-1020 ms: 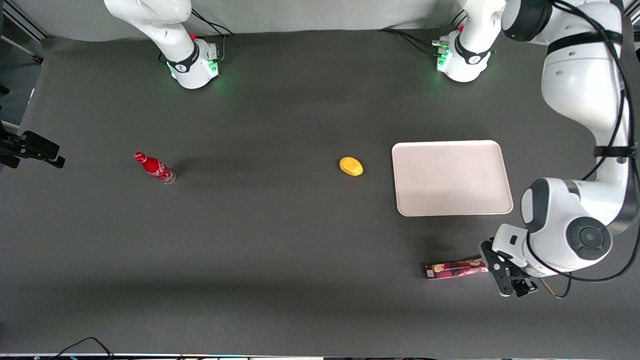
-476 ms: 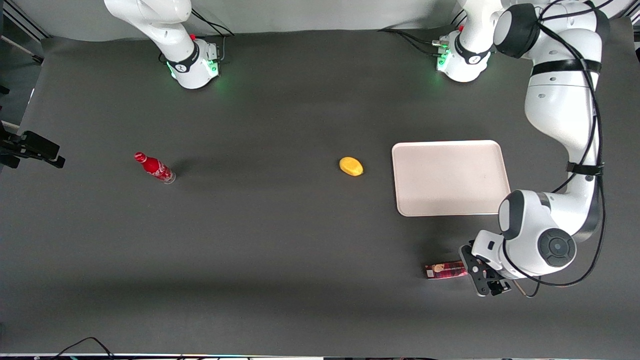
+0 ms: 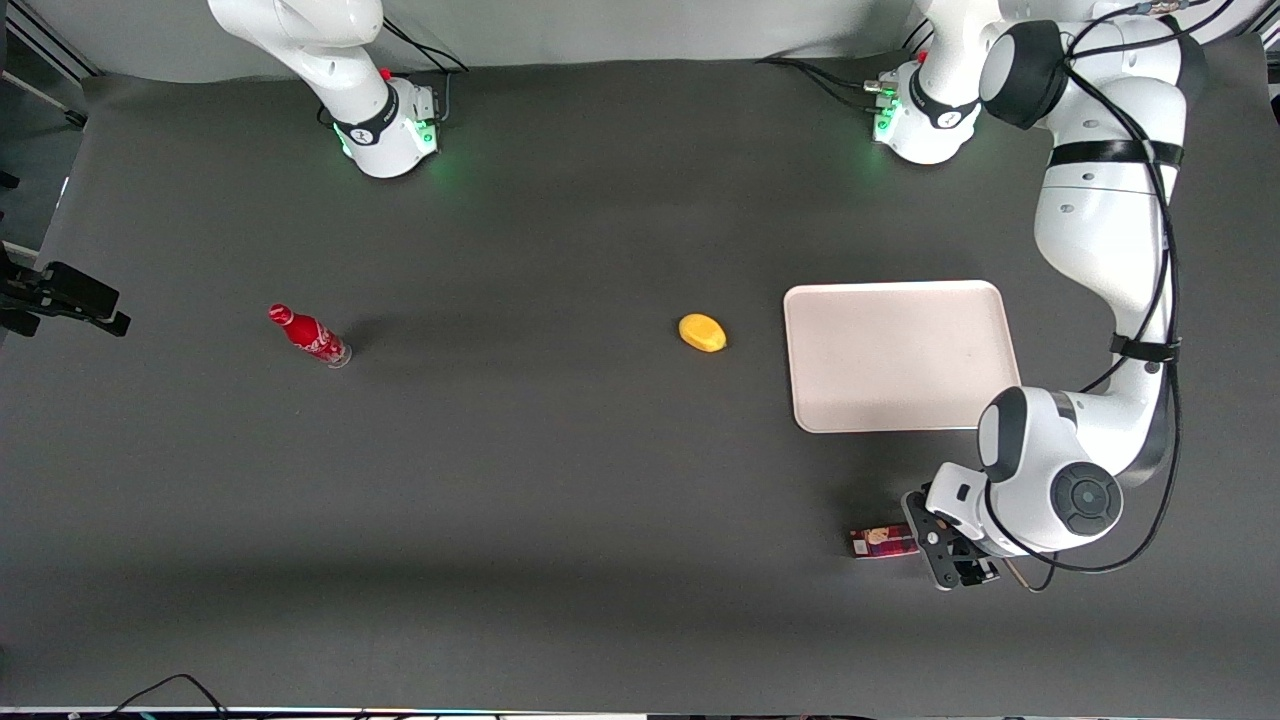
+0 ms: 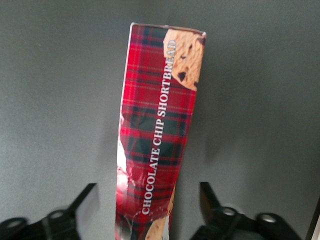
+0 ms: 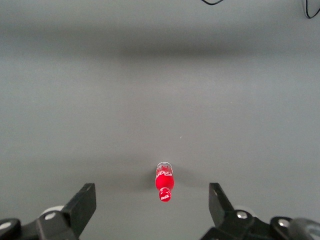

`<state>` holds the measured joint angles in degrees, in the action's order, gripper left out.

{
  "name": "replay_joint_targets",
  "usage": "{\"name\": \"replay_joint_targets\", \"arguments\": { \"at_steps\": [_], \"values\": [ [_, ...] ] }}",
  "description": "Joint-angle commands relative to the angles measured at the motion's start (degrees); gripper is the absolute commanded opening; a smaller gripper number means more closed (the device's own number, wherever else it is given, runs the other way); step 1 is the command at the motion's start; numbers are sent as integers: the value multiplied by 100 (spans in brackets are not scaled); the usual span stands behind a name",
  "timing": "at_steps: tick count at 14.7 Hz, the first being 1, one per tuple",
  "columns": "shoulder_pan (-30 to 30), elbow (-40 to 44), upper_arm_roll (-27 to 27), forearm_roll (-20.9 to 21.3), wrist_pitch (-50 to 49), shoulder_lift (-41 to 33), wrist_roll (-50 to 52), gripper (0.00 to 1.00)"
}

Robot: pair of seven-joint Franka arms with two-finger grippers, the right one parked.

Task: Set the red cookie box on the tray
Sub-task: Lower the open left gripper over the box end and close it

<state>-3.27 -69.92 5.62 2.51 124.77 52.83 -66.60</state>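
The red cookie box (image 3: 882, 541) lies flat on the dark table, nearer to the front camera than the tray (image 3: 900, 355) and apart from it. Only one end of the box shows in the front view; the working arm's hand covers the rest. My gripper (image 3: 930, 545) hangs over the box. In the left wrist view the tartan box (image 4: 159, 130), printed "chocolate chip shortbread", runs lengthwise between my gripper's (image 4: 147, 186) open fingers (image 4: 85, 200), with a gap of bare table on each side. The pale pinkish tray holds nothing.
A yellow rounded object (image 3: 702, 333) sits beside the tray, toward the parked arm's end. A small red bottle (image 3: 310, 336) stands far toward the parked arm's end and also shows as the bottle (image 5: 164, 182) in the right wrist view.
The working arm has swung toward the parked arm's end, and my gripper has slid along the box, covering more of it. The box, tray, bottle and yellow object have not moved.
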Motion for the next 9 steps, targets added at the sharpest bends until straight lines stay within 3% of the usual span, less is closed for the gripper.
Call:
{"name": "replay_joint_targets", "arguments": {
  "at_steps": [1,4,9],
  "values": [
    [-42,5,-70,-241,56,8,-46,21],
    [-33,-22,-96,-514,56,17,-63,0],
    [-16,-13,-96,-541,-5,-158,138,0]
  ]
}}
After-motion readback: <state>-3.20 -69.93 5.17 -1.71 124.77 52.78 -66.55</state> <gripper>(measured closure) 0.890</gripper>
